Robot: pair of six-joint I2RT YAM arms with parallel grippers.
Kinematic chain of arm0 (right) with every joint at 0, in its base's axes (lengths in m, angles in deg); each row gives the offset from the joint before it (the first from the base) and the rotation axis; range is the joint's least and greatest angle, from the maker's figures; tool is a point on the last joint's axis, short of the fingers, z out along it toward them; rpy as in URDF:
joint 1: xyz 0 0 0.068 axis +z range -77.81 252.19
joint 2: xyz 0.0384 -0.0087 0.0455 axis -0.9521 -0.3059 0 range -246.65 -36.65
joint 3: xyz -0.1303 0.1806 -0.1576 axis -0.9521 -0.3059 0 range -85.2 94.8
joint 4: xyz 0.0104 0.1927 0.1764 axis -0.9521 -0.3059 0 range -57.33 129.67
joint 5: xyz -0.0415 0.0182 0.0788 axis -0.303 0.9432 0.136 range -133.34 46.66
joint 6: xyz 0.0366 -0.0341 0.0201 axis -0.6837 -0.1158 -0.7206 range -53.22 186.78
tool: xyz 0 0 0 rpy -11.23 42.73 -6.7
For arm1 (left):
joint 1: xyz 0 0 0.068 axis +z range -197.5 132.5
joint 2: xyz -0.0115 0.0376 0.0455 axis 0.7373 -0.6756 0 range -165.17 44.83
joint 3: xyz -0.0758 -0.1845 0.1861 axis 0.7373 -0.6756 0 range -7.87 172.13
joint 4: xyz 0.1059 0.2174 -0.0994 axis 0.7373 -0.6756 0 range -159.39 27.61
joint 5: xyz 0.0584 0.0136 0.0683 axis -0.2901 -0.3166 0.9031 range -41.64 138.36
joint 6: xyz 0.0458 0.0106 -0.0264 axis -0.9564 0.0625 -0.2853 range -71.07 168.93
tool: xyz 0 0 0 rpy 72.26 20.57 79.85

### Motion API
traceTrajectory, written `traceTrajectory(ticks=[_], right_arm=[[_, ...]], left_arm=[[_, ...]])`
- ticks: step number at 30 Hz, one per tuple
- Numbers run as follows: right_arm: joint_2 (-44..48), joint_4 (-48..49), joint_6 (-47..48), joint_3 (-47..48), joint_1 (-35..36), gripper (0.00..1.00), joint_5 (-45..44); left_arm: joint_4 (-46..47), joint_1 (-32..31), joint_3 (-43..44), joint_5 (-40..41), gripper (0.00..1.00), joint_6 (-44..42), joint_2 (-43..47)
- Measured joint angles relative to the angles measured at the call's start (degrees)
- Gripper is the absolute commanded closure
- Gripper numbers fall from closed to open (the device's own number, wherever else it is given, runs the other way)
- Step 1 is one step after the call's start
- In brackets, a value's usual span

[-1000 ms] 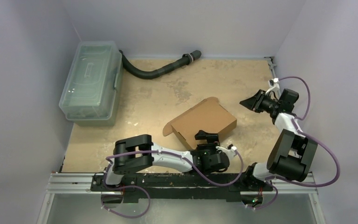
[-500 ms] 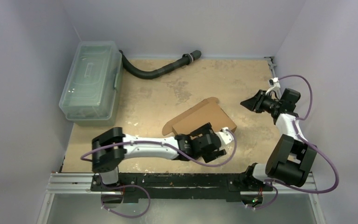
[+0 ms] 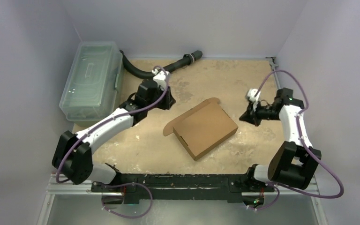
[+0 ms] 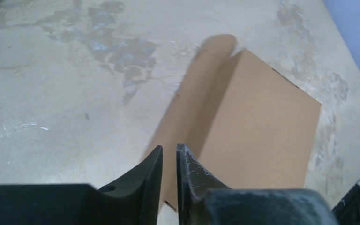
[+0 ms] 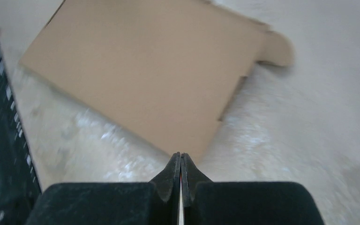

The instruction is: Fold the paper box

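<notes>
The paper box [image 3: 206, 129] is a flat brown cardboard mailer lying mid-table with its lid down and a rounded flap [image 3: 168, 129] sticking out at its left corner. My left gripper [image 3: 168, 103] hovers behind and left of it, apart from it. In the left wrist view the box [image 4: 258, 122] lies ahead, and the left gripper [image 4: 169, 149] has its jaws a narrow gap apart with nothing between them. My right gripper [image 3: 243, 116] sits just off the box's right corner. In the right wrist view the right gripper [image 5: 180, 154] is shut and empty, over the near edge of the box [image 5: 154, 70].
A clear plastic lidded bin [image 3: 91, 82] stands at the back left against the wall. A black hose [image 3: 159, 70] curves along the table's back edge. A metal rail [image 3: 168, 180] with the arm bases runs along the near edge. Walls close in left, right and behind.
The left arm swung from the box's front edge up to the back left and its jaws narrowed. The right gripper shut and moved nearer the box's right corner. The box lies flatter.
</notes>
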Motion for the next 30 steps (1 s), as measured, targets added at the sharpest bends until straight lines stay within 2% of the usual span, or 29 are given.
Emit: traceTrajectory(ticks=[3, 7, 10, 13, 25, 30], right_arm=[[1.49, -6.86, 12.66, -2.40, 5.99, 1.00, -4.33], [6.01, -5.35, 15.74, -8.35, 14.43, 1.00, -10.49], [8.79, -0.50, 13.14, -12.70, 19.78, 1.00, -15.30], [7.82, 3.19, 9.79, -13.97, 23.02, 1.00, -18.51], [4.92, 8.02, 5.66, -14.53, 25.86, 1.00, -24.90], [2.75, 18.32, -5.03, -15.65, 27.10, 1.00, -30.62]], left_arm=[[2.97, 5.60, -0.20, -4.37, 0.97, 2.51, -4.55], [4.33, 7.32, -0.11, -9.20, 1.00, 3.04, -13.27], [4.07, 7.26, -0.11, -12.15, 1.00, 2.97, -17.99], [3.87, 7.10, -0.15, -14.99, 1.00, 2.89, -20.44], [7.52, 4.57, -5.33, -20.11, 1.00, 3.93, -20.65], [8.66, 1.73, -6.16, -20.24, 1.00, 4.50, -20.65]])
